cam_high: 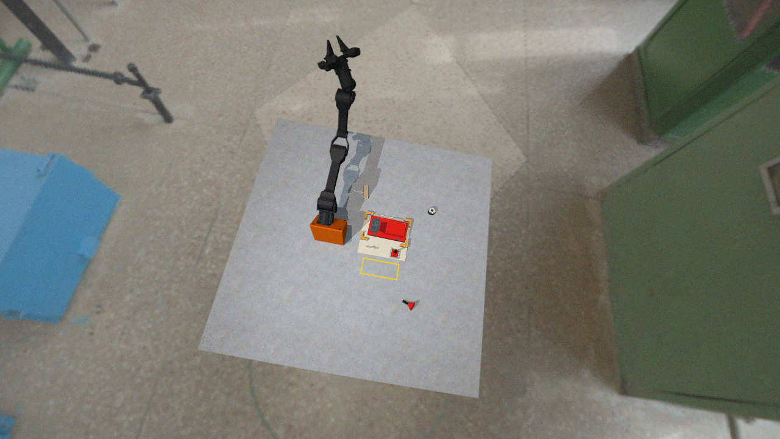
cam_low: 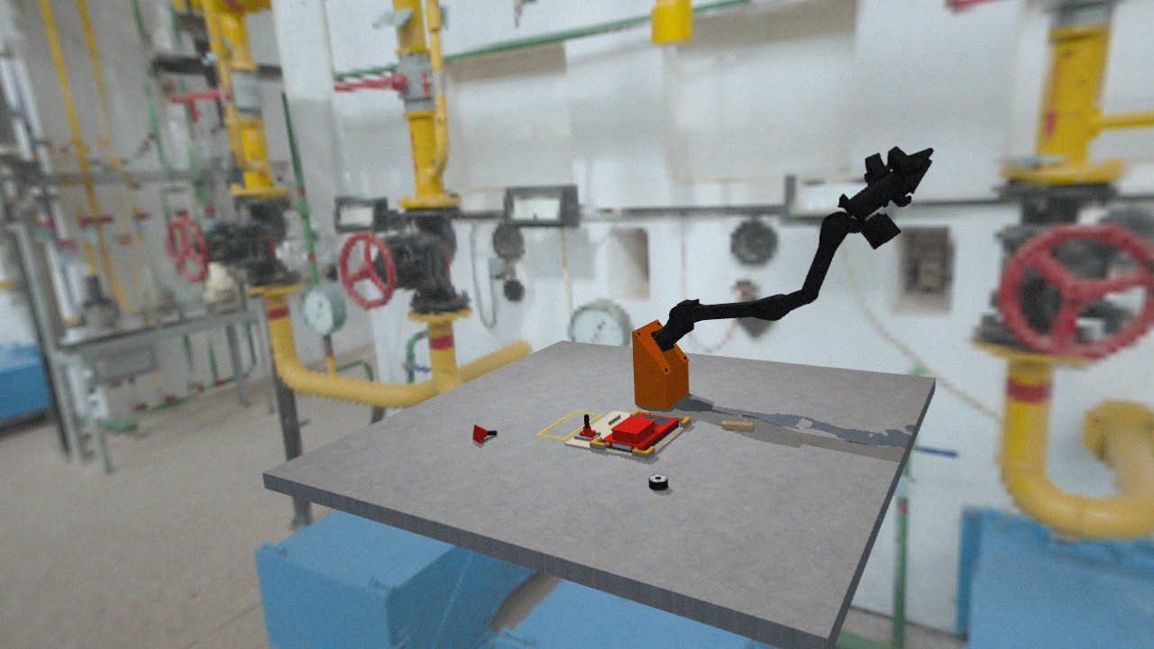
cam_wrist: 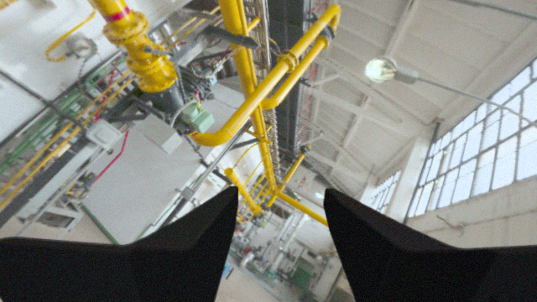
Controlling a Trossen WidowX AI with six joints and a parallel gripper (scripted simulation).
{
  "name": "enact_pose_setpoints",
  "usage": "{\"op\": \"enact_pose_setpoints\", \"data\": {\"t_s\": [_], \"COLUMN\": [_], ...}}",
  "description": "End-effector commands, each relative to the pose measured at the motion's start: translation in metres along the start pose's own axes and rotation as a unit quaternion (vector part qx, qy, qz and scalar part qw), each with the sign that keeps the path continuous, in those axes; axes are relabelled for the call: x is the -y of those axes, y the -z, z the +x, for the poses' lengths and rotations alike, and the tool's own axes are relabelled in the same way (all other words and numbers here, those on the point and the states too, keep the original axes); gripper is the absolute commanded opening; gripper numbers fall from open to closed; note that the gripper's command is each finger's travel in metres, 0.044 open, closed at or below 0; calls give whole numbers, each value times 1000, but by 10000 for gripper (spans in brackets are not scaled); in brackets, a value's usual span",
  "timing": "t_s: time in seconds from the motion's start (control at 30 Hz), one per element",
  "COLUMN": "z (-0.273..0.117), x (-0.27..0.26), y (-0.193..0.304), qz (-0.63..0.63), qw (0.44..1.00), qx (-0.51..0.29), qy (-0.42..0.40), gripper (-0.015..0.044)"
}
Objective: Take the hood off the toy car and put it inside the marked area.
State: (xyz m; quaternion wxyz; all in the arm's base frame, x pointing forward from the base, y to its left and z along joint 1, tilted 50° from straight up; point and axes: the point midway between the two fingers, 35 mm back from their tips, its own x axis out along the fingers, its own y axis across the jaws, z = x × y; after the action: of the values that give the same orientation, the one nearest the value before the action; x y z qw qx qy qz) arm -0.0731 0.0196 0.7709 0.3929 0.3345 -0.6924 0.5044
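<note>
One claw (cam_high: pixel 334 39) (cam_low: pixel 928 153) (cam_wrist: pixel 281 195), approx half-wide, nothing btwn fingers, up past the counter (cam_high: pixel 436 327) (cam_low: pixel 484 476) edge, pointing away from the work. Red hood (cam_high: pixel 393 229) (cam_low: pixel 634 430) prob. still to be lifted: looks seated on the toy car (cam_high: pixel 374 224) (cam_low: pixel 666 418), inside orange corner brackets (cam_high: pixel 404 244) (cam_low: pixel 643 452). Marked area (cam_high: pixel 379 259) (cam_low: pixel 556 438) = yellow outline, beyond the small red-based lever (cam_high: pixel 395 252) (cam_low: pixel 587 431).

Step in hand, my read: approach for hood grasp. Swing back high, turn claw down, line up w/ hood's raised block, fingers either side, open a bit more if needed. Descend straight, avoid brackets & lever. Grip hood only, else car may come too. Lift vertical b4 moving sideways.
</note>
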Motion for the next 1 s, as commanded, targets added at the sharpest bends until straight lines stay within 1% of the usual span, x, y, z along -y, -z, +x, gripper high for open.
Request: {"op": "enact_pose_setpoints", "data": {"t_s": [0.0,0.1,0.23,0.27,0.4,0.57,0.77,0.97], "z": [0,0,-4,-6,-18,-42,-82,-131], "x": [0,7,29,35,62,100,144,185], "y": [-1,-15,-53,-64,-106,-155,-201,-234], "qz": [-1,-17,-62,-73,-123,-180,-229,-261], "qw": [1000,1000,994,992,977,947,902,848], "qx": [1,17,60,71,110,147,168,169], "qy": [1,15,60,73,134,220,325,429], "gripper": [246,325,430,440,440,440,440,440]}}
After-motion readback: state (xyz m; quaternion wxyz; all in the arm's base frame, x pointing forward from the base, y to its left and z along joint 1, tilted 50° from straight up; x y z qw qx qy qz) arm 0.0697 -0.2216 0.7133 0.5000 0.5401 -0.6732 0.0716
